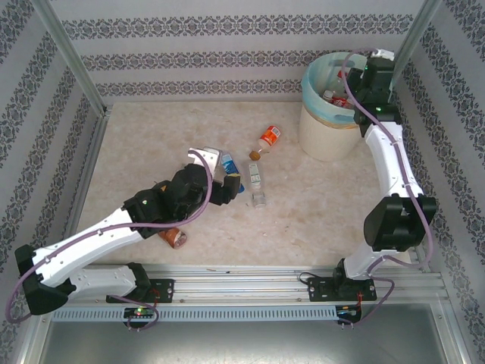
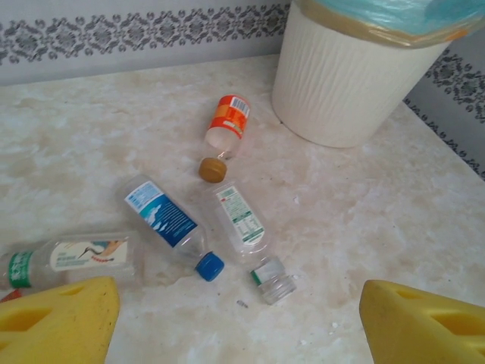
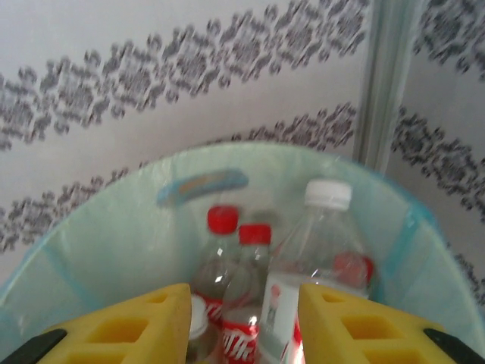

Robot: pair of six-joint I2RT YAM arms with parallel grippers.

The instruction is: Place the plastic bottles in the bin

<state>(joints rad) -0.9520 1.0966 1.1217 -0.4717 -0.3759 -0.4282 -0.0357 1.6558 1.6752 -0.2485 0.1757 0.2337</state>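
Sorting bottles, roughly half done.
Several plastic bottles (image 3: 227, 262) sat inside the bin (image 1: 324, 142); about five lay loose on the table (image 1: 144, 140). Above those, left claw (image 2: 239, 322) was wide, empty; right claw (image 3: 244, 322) half-parted over bin, grip unclear.

Inside the bin (image 3: 114, 227), red-capped bottles (image 3: 224, 254) stand left of a white-capped bottle (image 3: 324, 227); the gripper (image 3: 244, 318) hangs above its rim, fingers parted, apparently empty.
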